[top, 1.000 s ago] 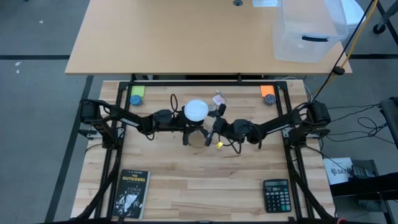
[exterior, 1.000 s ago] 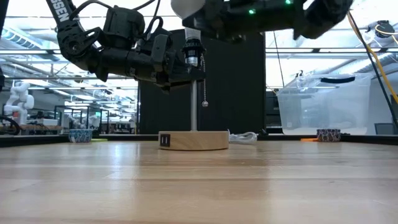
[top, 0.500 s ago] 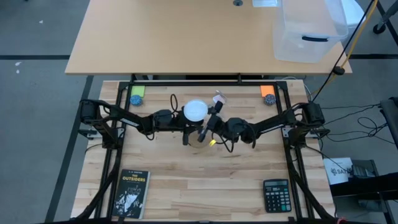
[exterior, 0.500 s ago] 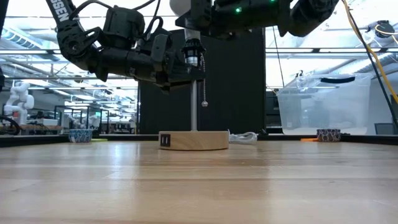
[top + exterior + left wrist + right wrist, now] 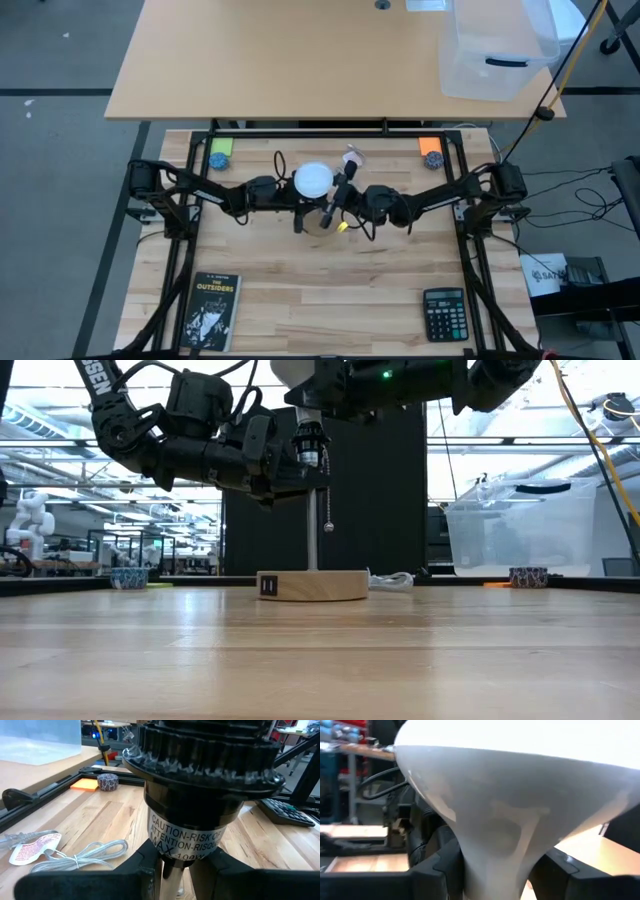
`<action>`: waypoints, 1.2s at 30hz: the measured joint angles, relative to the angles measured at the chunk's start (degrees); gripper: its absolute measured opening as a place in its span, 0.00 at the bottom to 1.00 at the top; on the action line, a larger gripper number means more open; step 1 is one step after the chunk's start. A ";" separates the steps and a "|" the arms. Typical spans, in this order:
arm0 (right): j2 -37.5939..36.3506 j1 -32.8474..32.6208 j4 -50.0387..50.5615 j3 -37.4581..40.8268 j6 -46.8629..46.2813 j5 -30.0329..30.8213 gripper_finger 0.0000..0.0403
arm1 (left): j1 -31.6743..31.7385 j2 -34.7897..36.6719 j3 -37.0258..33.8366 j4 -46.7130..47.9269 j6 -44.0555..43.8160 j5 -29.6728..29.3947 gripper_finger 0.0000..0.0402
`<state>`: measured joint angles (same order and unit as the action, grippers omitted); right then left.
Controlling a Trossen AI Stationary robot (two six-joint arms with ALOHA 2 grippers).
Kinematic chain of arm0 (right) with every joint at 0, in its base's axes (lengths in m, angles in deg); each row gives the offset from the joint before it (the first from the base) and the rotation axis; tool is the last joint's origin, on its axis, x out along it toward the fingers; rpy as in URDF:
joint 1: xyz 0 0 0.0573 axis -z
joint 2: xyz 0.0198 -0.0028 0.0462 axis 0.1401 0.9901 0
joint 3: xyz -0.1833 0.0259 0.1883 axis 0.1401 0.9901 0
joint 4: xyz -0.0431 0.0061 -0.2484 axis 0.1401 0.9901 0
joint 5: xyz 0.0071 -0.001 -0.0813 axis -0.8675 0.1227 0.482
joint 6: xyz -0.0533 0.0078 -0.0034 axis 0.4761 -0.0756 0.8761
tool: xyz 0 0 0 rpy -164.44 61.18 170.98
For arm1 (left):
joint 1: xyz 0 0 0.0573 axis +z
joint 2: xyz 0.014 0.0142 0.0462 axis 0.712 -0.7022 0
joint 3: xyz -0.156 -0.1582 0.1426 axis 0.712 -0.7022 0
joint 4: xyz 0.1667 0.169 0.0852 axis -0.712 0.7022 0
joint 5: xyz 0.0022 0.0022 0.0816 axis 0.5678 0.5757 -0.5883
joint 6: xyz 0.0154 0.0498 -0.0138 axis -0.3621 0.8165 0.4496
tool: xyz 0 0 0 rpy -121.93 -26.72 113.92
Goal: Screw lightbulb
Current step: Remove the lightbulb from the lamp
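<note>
Up top in the overhead view, a long tan desk (image 5: 300, 60) spans the frame, with a clear plastic bin (image 5: 497, 50) sitting at its upper right corner. Grey floor (image 5: 60, 150) runs down the left side, marked by dark lines. Over on the right edge, black cables (image 5: 580, 185) trail across the floor. Down at table height now, looking level: a tall black panel (image 5: 380, 510) fills the centre of the background. To its left, a bright hall with ceiling beams and strip lights (image 5: 60, 455), and a white robot figure (image 5: 30, 520) stands at the far left. On the right, that clear bin shows again.
</note>
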<state>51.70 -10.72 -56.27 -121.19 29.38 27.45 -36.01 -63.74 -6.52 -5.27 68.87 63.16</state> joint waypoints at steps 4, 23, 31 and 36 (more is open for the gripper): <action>-1.77 2.10 4.01 0.00 -0.85 -6.79 0.42 | -0.02 0.00 0.00 0.01 -0.02 0.38 0.18; -5.00 13.14 11.93 -0.02 2.64 -42.32 0.42 | 0.26 -0.02 0.09 0.37 0.04 7.86 0.18; -4.91 15.42 11.30 -0.02 -0.09 -48.68 0.49 | 0.24 -0.04 0.07 0.57 -0.39 9.50 0.18; -4.92 15.42 10.86 0.00 -1.95 -48.37 0.61 | 0.22 0.00 0.00 0.66 -0.22 9.58 0.18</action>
<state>46.78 4.70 -45.40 -121.19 27.43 -20.92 -35.79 -63.74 -6.52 -4.61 68.65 72.74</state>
